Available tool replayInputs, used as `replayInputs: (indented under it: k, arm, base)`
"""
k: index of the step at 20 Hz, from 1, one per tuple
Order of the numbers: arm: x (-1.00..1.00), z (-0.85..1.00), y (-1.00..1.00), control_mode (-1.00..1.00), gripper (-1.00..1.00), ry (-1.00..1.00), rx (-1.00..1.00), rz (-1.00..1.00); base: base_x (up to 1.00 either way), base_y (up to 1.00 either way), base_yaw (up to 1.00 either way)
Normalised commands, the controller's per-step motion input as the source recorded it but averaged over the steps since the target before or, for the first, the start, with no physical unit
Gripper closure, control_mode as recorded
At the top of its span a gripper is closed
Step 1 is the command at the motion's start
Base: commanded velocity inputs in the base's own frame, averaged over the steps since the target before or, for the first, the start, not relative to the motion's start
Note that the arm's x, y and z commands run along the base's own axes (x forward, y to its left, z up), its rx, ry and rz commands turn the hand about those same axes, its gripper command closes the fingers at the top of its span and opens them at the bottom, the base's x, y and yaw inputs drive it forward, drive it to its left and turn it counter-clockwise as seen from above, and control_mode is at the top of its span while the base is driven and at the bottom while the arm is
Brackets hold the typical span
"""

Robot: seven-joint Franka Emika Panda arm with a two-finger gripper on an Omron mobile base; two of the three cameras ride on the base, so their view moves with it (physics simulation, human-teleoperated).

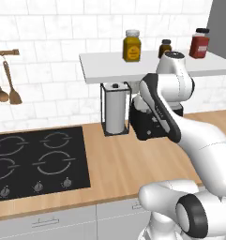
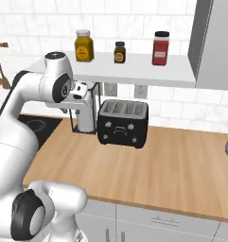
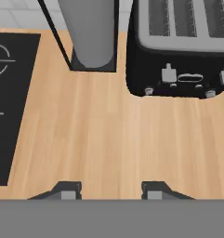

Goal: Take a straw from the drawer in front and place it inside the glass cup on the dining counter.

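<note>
Tool [image 3: 110, 189] half open, empty, above the table [image 3: 108, 135]; descending would clear the toaster [image 3: 183, 46], drawers [image 1: 48, 220] shut.

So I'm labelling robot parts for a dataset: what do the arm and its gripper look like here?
The arm is built of glossy white rounded segments with dark grey, nearly black bands and round caps at the joints; no cables show. In the hand view the gripper shows two small dark grey finger tips with paler pads.
</note>
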Motion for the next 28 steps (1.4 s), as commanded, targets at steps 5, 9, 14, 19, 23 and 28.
replayInputs:
  k: [5,9,14,19,23,28]
  arm:
    - [0.0,0.0,0.0,1.0,-1.0,0.0,0.0,0.0]
    - [0.0,0.0,0.0,1.0,-1.0,0.0,0.0,0.0]
    - [0.0,0.0,0.0,1.0,-1.0,0.0,0.0,0.0]
    - [0.0,0.0,0.0,1.0,-1.0,0.0,0.0,0.0]
    - [0.0,0.0,0.0,1.0,-1.0,0.0,0.0,0.0]
    - [0.0,0.0,0.0,1.0,-1.0,0.0,0.0,0.0]
  base:
    - [-0.44,0.08,-0.01]
    - [-0.82,0.57,-0.28]
    - [-0.57,0.76,-0.47]
    - [-0.29,0.79,-0.5]
    - [-0.03,0.74,-0.5]
    - [0.0,0.77,-0.52]
